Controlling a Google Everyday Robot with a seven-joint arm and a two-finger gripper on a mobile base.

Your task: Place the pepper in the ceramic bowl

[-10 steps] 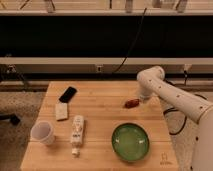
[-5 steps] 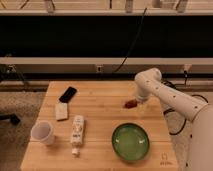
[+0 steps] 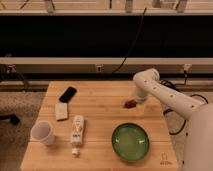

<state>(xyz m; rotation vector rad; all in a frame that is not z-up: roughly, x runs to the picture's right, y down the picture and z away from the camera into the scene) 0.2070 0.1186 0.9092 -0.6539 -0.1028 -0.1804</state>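
Observation:
The dark-red pepper (image 3: 130, 104) lies on the wooden table (image 3: 100, 120) at the right, above the green ceramic bowl (image 3: 130, 142), which stands near the table's front right. My gripper (image 3: 138, 103) hangs from the white arm, right beside the pepper on its right, low over the table. The arm hides part of the gripper.
A white cup (image 3: 42, 133) stands at the front left. A white tube-shaped package (image 3: 77, 131) lies left of the bowl. A small white block (image 3: 61, 111) and a black phone (image 3: 67, 94) lie at the back left. A dark rail and cables run behind the table.
The arm has shifted left and down, bringing the gripper closer over the pepper. The pepper, bowl and other objects have not moved.

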